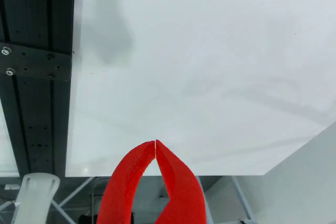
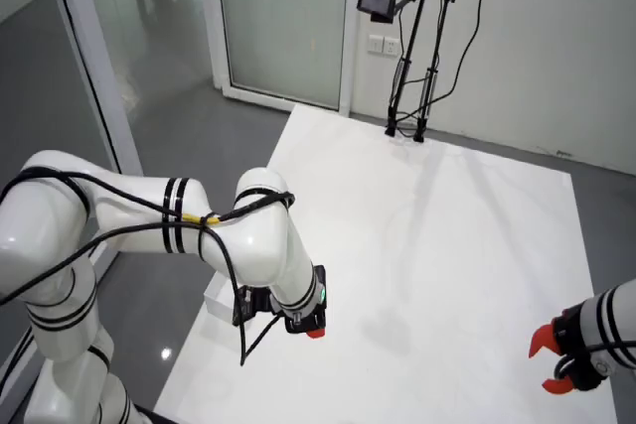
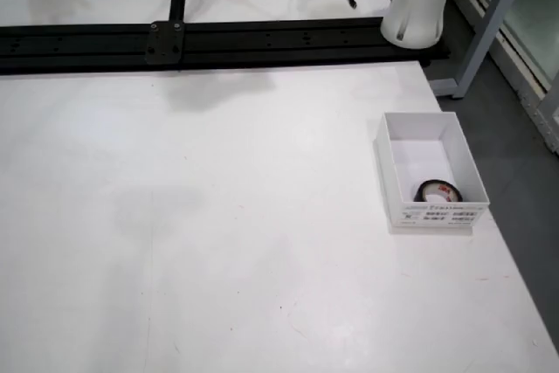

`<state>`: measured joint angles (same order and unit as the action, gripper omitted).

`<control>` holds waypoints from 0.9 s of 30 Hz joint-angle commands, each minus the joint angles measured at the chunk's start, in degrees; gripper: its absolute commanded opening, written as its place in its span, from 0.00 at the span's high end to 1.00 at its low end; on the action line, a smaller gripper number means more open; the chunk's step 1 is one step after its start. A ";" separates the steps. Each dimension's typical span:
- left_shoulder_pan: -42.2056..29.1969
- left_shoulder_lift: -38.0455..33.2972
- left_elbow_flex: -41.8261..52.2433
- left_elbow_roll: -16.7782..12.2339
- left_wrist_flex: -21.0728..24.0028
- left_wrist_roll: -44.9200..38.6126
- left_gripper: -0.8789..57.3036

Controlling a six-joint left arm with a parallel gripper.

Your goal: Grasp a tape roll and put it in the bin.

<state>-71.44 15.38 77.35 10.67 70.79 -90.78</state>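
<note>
We see the red gripper (image 1: 156,142) in the view that rides on it, its two fingers meeting at the tips with nothing between them: closed and empty. Below it lies the white table (image 1: 210,77), whose near edge runs across the bottom of this view and whose left edge meets a black rail (image 1: 37,66) with bolted brackets.

In the overhead view, the tape roll (image 3: 435,190) lies flat inside the white bin (image 3: 425,134), in the bin's near right corner, close to the labelled front wall. The bin stands near the right edge of the table, and broad bare surface spreads to its left and toward us. The black rail crosses the far side, with a white arm base (image 3: 421,2) at its right end.

In the room view, the white arm (image 2: 229,235) bends over the table's near left corner, where we note grey floor and glass partitions (image 2: 283,17) beyond. A camera stand (image 2: 407,57) rises at the far edge, and a second red gripper (image 2: 552,359) shows at the right.
</note>
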 commanded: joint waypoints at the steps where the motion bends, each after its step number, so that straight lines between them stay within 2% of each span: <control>1: 3.16 0.00 -0.10 1.55 0.14 0.08 0.99; 13: 10.71 -0.09 -0.10 1.90 0.14 0.08 0.99; 16: 11.94 -0.18 -0.10 2.86 0.14 0.08 0.99; 19: 12.47 -0.27 -0.10 3.83 0.14 0.08 0.99; 27: 11.42 -0.27 -0.10 3.83 0.14 0.08 0.99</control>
<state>-62.34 15.24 77.25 13.13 70.94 -90.70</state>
